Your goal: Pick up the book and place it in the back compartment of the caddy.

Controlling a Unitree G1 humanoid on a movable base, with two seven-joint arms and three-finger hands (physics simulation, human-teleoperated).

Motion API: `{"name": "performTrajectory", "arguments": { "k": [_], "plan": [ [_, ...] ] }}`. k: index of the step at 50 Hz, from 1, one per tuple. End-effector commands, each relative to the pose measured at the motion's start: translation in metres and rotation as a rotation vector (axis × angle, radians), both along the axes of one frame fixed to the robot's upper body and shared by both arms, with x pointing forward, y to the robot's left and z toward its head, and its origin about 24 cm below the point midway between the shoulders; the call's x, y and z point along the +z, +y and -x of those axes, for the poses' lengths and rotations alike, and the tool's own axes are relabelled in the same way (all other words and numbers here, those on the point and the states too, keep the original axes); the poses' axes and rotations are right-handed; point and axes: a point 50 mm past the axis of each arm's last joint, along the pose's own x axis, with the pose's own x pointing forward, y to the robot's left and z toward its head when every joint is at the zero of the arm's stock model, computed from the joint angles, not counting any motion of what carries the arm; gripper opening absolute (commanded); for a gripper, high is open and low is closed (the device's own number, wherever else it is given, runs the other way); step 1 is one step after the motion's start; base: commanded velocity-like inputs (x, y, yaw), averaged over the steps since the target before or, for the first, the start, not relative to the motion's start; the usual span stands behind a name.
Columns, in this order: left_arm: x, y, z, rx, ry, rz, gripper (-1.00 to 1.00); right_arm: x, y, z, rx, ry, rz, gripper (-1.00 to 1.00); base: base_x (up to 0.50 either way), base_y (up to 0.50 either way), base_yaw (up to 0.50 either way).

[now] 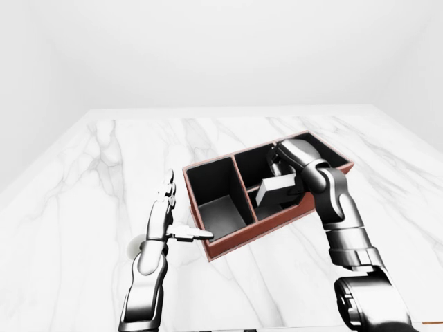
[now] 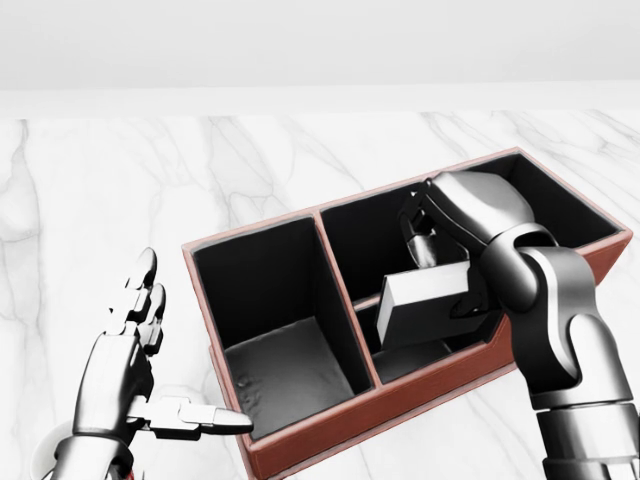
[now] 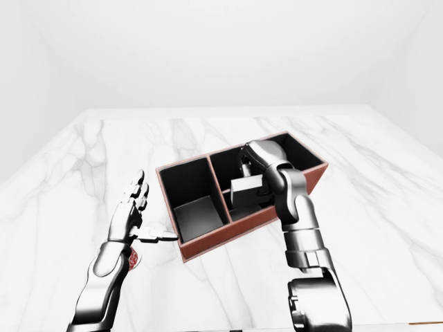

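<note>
Lowest in the head view, at its left: left hand [image 2: 140,370], fingers spread and straight, thumb pointing right toward the caddy's near corner, gripping nothing. Just under that hand, half hidden by the wrist, a small round white object [image 1: 133,245], identity unclear. On all sides, white marble tabletop [image 2: 90,210].

Right of the left thumb tip, close but whether touching cannot be told: red-brown caddy [image 2: 330,420], black inside, set at an angle. Nearest the left hand, a deep open compartment [image 2: 285,370] holding nothing visible. Beyond a dividing wall, toward the right hand, further compartments split by a low cross partition.

Reaching down into that right part from the lower right: right hand [image 2: 440,265], fingers curled round the grey book [image 2: 425,300] and holding it. Book tilted, hanging inside the caddy's walls, directly below and left of the right palm, over the cross partition; exactly which compartment lies beneath, hard to tell.

Farthest off, a plain white wall.
</note>
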Motion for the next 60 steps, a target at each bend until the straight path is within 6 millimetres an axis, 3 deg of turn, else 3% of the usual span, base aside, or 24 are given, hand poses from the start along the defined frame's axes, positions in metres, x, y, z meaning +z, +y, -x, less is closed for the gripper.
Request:
{"name": "performTrajectory", "arguments": {
  "k": [1, 60],
  "plan": [
    [0.0, 0.0, 0.0, -0.001, 0.001, 0.0, 1.0, 0.002, -0.001, -0.003, -0.008, -0.026, -0.014, -1.0, 0.0, 0.0, 0.0],
    [-0.002, 0.0, 0.0, 0.002, 0.007, -0.004, 1.0, -0.018, -0.006, -0.016, -0.062, -0.009, -0.019, -1.0, 0.0, 0.0, 0.0]
  ]
}}
